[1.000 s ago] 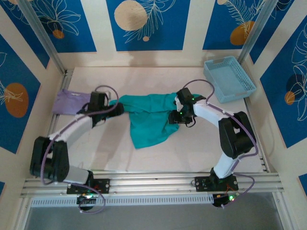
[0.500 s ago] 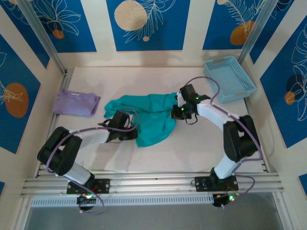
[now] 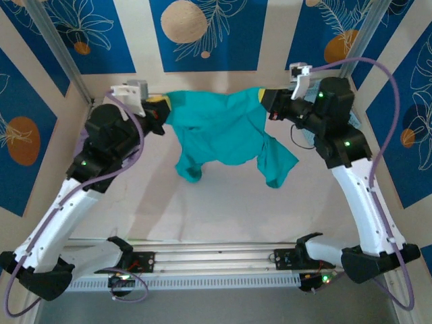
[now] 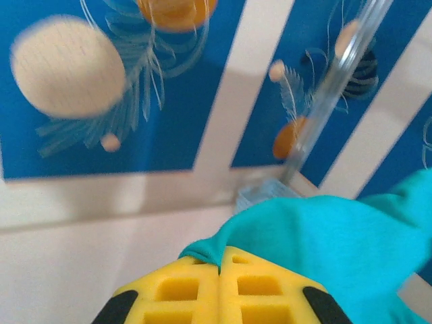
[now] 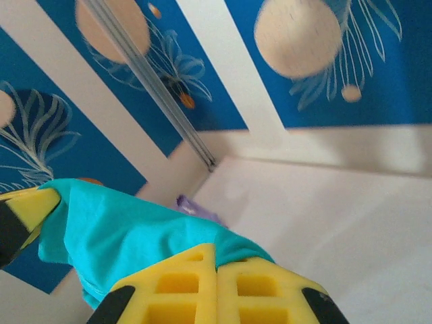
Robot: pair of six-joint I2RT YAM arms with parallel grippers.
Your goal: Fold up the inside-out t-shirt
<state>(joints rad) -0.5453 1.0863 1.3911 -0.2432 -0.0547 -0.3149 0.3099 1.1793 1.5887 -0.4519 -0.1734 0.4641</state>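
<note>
**A:** Teal-green short-sleeved cloth t-shirt (image 3: 223, 128), position?

**B:** Top view: toward 12 o'clock, strung between both hands above the pale flat desk (image 3: 223, 216). The upper edge runs roughly level from 10 o'clock to 2 o'clock. The body sags beneath it, with a bunched tail at the cloth's 7 o'clock and a longer flap at its 5 o'clock. Cannot tell whether either tail touches the desk.

**A:** Left hand (image 3: 160, 111)?

**B:** At the shirt's 9 o'clock corner, arm raised. Wrist view: its yellow waffle-pattern pads (image 4: 182, 290) are pressed together with no gap. Teal cloth is pinched in the seam and spills off toward 3 o'clock.

**A:** Right hand (image 3: 265, 100)?

**B:** At the shirt's 3 o'clock corner, arm likewise raised. Wrist view: pads closed tight, with a fold of the shirt caught between them and trailing away toward 9 o'clock.

**A:** Anything else?

**B:** Pale lavender folded garment (image 5: 199, 208), seen from the right wrist, lies on the desk beyond the teal cloth, well below it.
</note>
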